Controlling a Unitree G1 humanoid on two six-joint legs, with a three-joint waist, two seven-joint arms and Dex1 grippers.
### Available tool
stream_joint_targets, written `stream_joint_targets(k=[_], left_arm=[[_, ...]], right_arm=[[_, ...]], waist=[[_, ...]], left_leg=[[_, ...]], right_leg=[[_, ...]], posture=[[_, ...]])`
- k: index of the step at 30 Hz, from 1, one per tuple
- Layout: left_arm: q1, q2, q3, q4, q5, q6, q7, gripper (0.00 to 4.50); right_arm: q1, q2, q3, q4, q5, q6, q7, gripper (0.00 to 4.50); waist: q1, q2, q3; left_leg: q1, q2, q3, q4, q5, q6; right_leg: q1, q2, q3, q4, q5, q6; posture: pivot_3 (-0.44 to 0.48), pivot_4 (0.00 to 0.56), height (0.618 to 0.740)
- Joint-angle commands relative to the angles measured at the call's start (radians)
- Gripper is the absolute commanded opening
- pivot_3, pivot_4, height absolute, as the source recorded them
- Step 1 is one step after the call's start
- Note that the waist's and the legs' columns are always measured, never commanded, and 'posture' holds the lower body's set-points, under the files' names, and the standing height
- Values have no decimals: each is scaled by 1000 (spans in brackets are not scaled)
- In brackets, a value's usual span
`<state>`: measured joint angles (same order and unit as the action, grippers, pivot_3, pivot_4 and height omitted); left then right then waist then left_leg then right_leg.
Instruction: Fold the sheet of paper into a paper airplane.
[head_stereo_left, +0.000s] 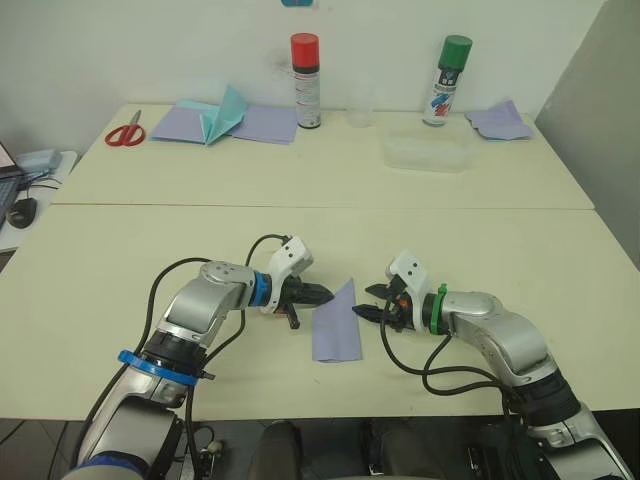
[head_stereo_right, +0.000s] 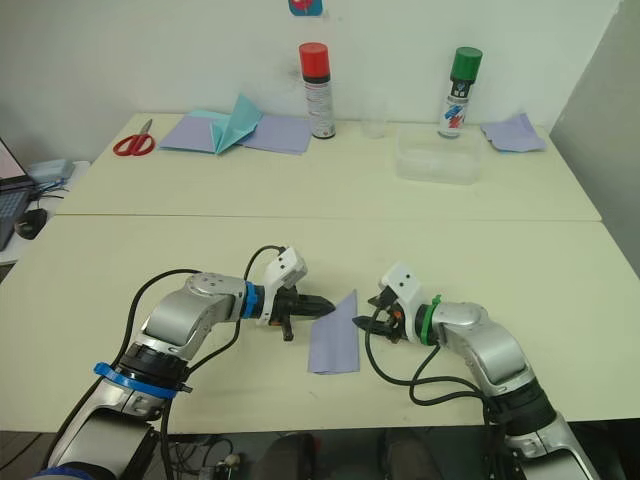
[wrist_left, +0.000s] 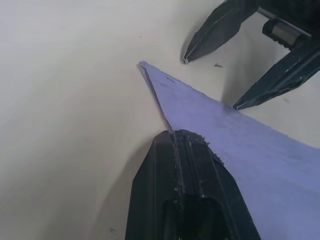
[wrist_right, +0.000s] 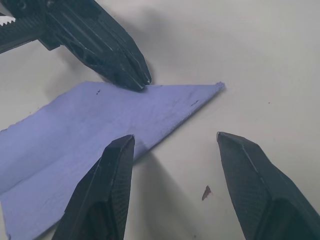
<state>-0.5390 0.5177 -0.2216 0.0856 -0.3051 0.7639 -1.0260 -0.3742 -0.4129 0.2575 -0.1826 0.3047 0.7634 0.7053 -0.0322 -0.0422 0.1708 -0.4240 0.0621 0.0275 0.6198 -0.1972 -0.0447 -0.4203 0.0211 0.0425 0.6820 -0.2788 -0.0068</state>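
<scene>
A lilac folded paper airplane (head_stereo_left: 337, 326) lies flat on the cream table (head_stereo_left: 300, 230), low in the centre of the frame, its point toward the far side. The left gripper (head_stereo_left: 322, 294), fingers pressed together, touches the paper's left edge with its tip, gripping nothing. The right gripper (head_stereo_left: 364, 302) sits just right of the paper, fingers spread apart and empty.

The folded paper airplane (head_stereo_left: 336, 325) is showing lilac-purple on the cream table (head_stereo_left: 300, 200). Far off, red-handled scissors (head_stereo_left: 125, 131), a teal paper piece (head_stereo_left: 225, 114), a red-capped can (head_stereo_left: 306, 80) and a green-capped can (head_stereo_left: 447, 79) are standing out.
</scene>
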Motion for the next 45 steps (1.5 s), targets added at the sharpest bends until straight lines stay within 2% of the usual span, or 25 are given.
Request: stream_joint_targets(k=[1, 5, 8, 10, 13, 16, 18, 22, 34, 35, 40, 43, 45], left_arm=[[25, -40, 134, -76, -35, 150, 179, 8], [89, -123, 311, -237, -71, 375, 394, 8], [117, -196, 408, -345, -108, 524, 496, 8], [134, -290, 486, -436, -108, 636, 588, 8], [156, -387, 539, -533, -101, 710, 675, 8], [170, -464, 578, -584, -95, 761, 730, 8], [174, -481, 583, -597, -93, 770, 752, 8], [148, -568, 675, -610, -75, 808, 821, 8], [195, -600, 666, -655, -91, 823, 843, 8], [192, -601, 670, -657, -92, 825, 841, 530], [182, -582, 716, -682, -137, 851, 815, 1916], [186, -507, 760, -689, -186, 851, 792, 2858], [192, -418, 781, -688, -242, 851, 752, 3457]], right_arm=[[-19, 14, -39, -14, 21, -19, -2, 2727], [-12, 25, -68, -20, 36, -23, -3, 2727], [-2, 19, -72, -27, 39, -22, 0, 2727], [9, 13, -69, -31, 44, -15, 3, 2727], [17, 16, -76, -35, 62, 14, 0, 2727], [15, 8, -68, -39, 76, 51, 10, 2727], [14, 4, -68, -41, 83, 68, 14, 2727], [8, -15, -63, -42, 104, 126, 26, 2727], [4, -21, -67, -46, 123, 132, 18, 2727], [5, -20, -67, -47, 121, 127, 16, 2727], [26, -26, -78, -81, 107, -8, 43, 2727], [59, -72, -48, -112, 64, -151, 103, 2727], [86, -118, -4, -109, -7, -320, 165, 2727]], waist=[[0, 0, 0], [0, 0, 0], [0, 0, 0], [0, 0, 0], [1, 0, 0], [1, 0, 0], [0, 0, 0], [0, 0, 0], [0, 0, 0], [0, 0, 0], [0, 0, 0], [0, 0, 0], [-1, 0, 0]], left_leg=[[0, 0, 0, 1, 0, 0], [-1, 1, -2, 5, 0, 0], [-2, 1, -2, 7, 0, 0], [-1, 0, -2, 8, 0, 0], [-1, -1, -1, 10, 0, 0], [1, -1, -1, 10, 0, 0], [4, -1, -1, 10, 0, 0], [7, -1, -1, 10, 0, 0], [7, -2, 0, 10, 0, 0], [7, -2, -1, 10, 0, 0], [7, -2, 0, 10, 0, 0], [7, -2, -1, 9, 0, 0], [7, -1, 0, 9, 0, 0]], right_leg=[[0, 0, 0, 0, 0, 0], [1, 1, 0, 1, 1, 2], [1, 0, 0, 1, 3, 4], [2, 0, 1, 1, 3, 6], [4, -1, 1, 0, 5, 8], [6, -2, 1, -1, 6, 9], [9, -2, 1, -1, 6, 9], [11, -2, 1, -1, 6, 9], [11, -2, 2, -2, 6, 9], [11, -2, 2, -2, 6, 9], [11, -2, 2, -2, 6, 9], [11, -2, 2, -2, 5, 9], [11, -1, 1, -2, 5, 9]], posture=[[0, 150, 740], [0, 150, 740], [0, 150, 740], [0, 150, 740], [0, 150, 740], [0, 150, 740], [0, 150, 740], [0, 150, 740], [0, 150, 740], [0, 150, 740], [0, 150, 740], [0, 150, 740], [0, 150, 740]])
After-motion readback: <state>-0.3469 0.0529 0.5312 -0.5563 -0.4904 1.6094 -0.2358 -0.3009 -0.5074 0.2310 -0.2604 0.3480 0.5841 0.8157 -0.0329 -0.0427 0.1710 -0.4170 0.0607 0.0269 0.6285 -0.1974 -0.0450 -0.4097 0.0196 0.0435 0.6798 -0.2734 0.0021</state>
